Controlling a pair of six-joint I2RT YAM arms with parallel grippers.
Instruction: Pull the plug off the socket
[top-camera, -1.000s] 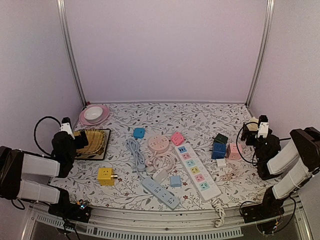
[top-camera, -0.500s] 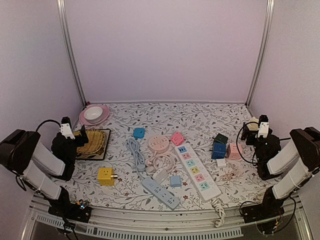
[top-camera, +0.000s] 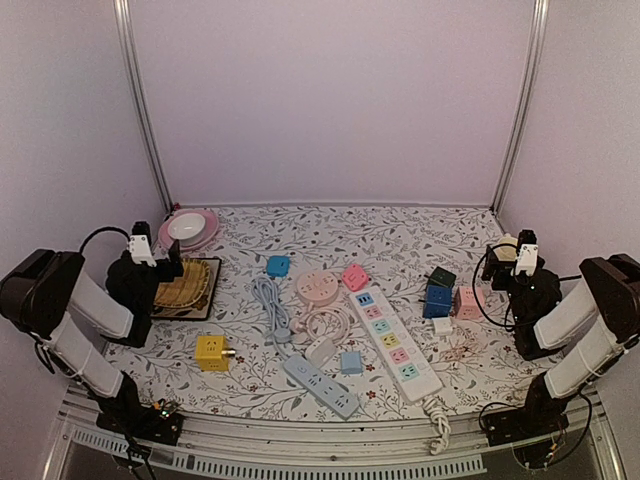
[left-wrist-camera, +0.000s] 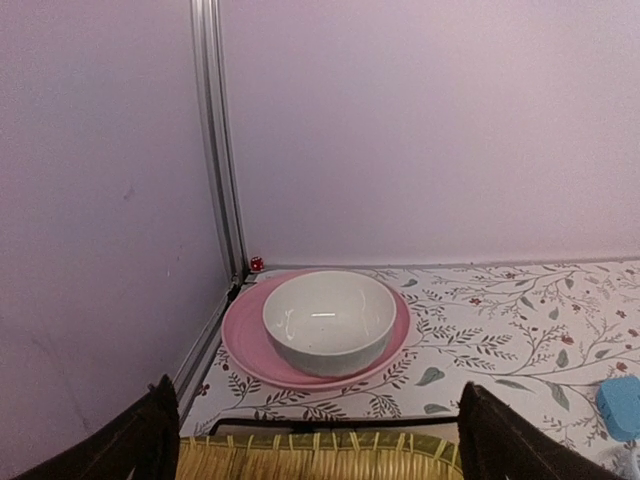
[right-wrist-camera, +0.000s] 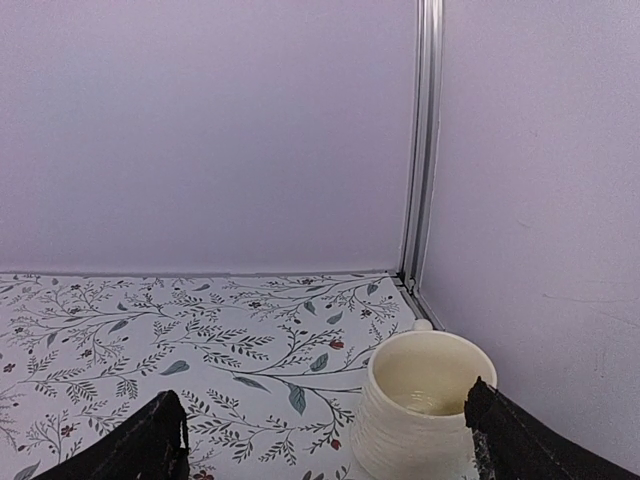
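**Top view:** white strip (top-camera: 395, 345), grey strip (top-camera: 320, 386) and cube sockets lying mid-table, between both jaw pairs and well apart from each. White plug (top-camera: 322, 349) touching grey strip's far end; seated or not, cannot tell. Left gripper (top-camera: 165, 268) hovering over basket (top-camera: 190, 288). Right gripper (top-camera: 497, 262) hanging at far right. Jaw gaps not reading here.

**Left wrist:** fingers (left-wrist-camera: 150, 440) standing wide apart, gripping nothing. Basket rim lying below jaws, bowl (left-wrist-camera: 328, 320) on plate (left-wrist-camera: 245, 352) sitting ahead.

**Right wrist:** fingers (right-wrist-camera: 150, 445) spreading wide, gripping nothing. Mug (right-wrist-camera: 425, 405) standing ahead, nearer right finger.

Plug and strips showing in top view only.
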